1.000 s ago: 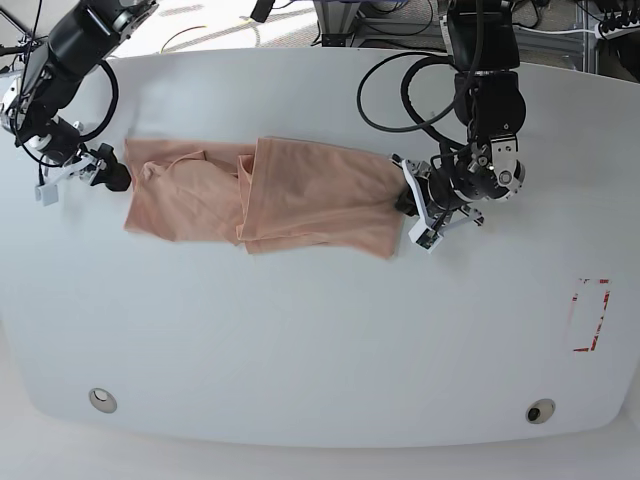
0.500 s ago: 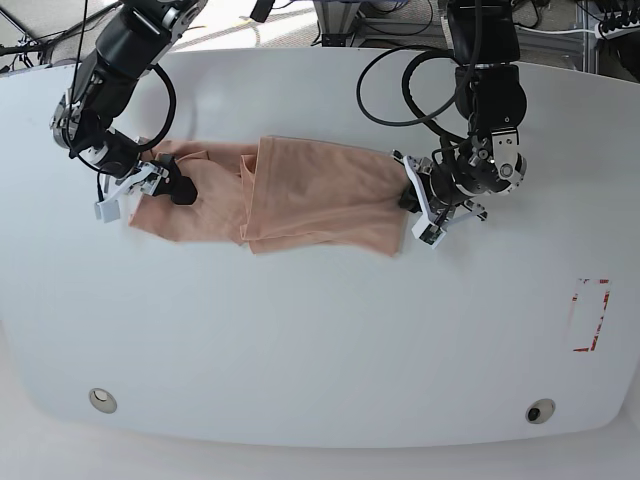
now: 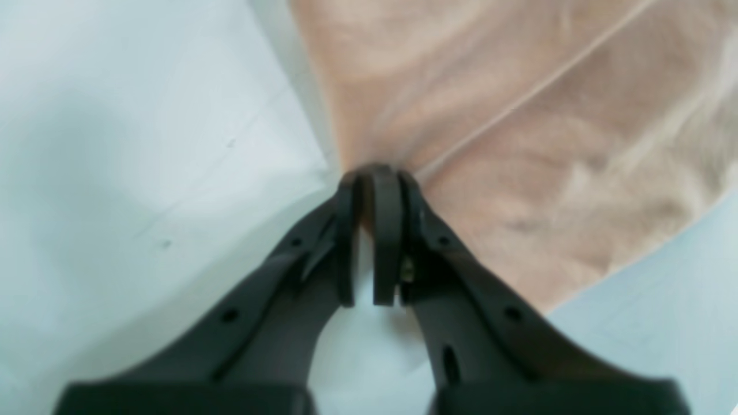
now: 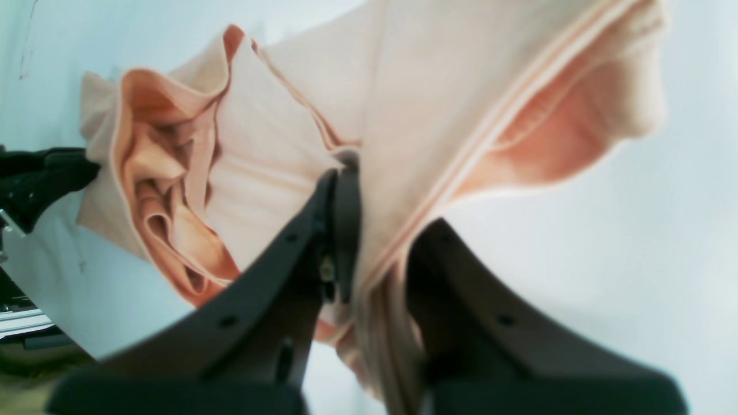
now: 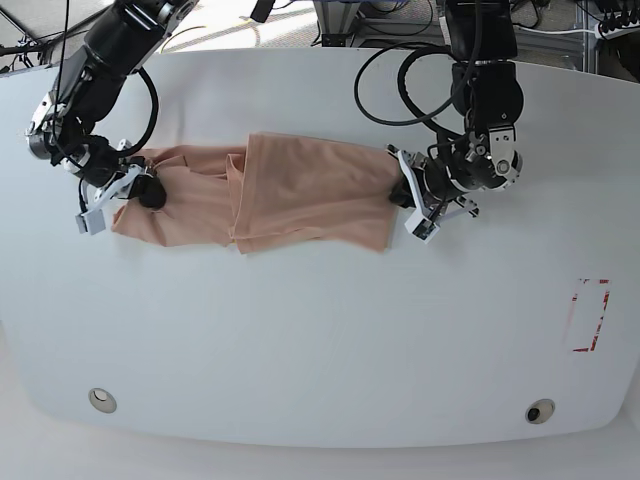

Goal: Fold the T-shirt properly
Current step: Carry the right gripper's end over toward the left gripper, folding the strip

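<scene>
The salmon-peach T-shirt (image 5: 300, 190) lies flat across the back half of the white table, its right half folded over into a double layer. My left gripper (image 5: 403, 192) sits at the shirt's right edge. In the left wrist view this gripper (image 3: 372, 176) is shut, with the T-shirt (image 3: 519, 115) edge pinched at its tips. My right gripper (image 5: 148, 192) rests on the shirt's left end. Seen from the right wrist, it (image 4: 375, 202) is shut on bunched folds of the T-shirt (image 4: 277, 144), which run between the fingers and cover one of them.
The white table (image 5: 300, 350) has two round holes near its front edge (image 5: 101, 400) (image 5: 540, 411). A red-marked rectangle (image 5: 590, 315) sits at the right. Black cables (image 5: 400, 90) loop behind the left arm. The table's rounded front corners curve inward.
My right gripper came in from beyond the shirt's left edge, closed on the fabric and drew it slightly left. The left gripper stayed shut at the right edge, shifting a little.
</scene>
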`<action>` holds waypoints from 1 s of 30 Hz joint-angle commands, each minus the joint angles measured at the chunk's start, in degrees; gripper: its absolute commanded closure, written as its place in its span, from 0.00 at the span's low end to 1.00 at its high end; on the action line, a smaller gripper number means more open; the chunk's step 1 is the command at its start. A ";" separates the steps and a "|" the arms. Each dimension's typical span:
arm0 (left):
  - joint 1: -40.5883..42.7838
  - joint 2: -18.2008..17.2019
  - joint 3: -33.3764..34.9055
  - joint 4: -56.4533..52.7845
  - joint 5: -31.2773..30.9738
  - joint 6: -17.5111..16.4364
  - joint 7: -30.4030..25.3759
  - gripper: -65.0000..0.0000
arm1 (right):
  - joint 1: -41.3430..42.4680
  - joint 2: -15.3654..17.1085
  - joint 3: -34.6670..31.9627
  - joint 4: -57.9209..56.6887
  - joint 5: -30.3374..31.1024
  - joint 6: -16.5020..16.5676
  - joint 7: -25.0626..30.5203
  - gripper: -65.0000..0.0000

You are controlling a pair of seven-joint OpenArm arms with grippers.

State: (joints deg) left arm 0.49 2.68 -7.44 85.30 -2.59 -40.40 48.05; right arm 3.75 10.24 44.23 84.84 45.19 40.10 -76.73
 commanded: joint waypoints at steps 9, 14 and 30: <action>0.34 3.43 -0.07 -0.42 4.57 0.40 5.35 0.97 | 0.78 1.85 -11.66 23.25 0.66 -0.10 -3.14 1.00; -0.54 6.32 -0.07 -0.51 4.57 0.40 7.99 0.97 | 0.69 1.85 -19.48 26.59 0.66 -1.99 -3.05 1.00; -1.68 6.32 -1.66 -4.55 0.17 0.40 10.54 0.97 | -2.30 0.44 -44.71 26.33 0.04 -11.31 7.94 1.00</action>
State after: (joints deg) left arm -1.93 8.99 -9.19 81.41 -6.74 -40.14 53.69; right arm 0.67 10.50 1.96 110.45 43.31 30.68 -72.36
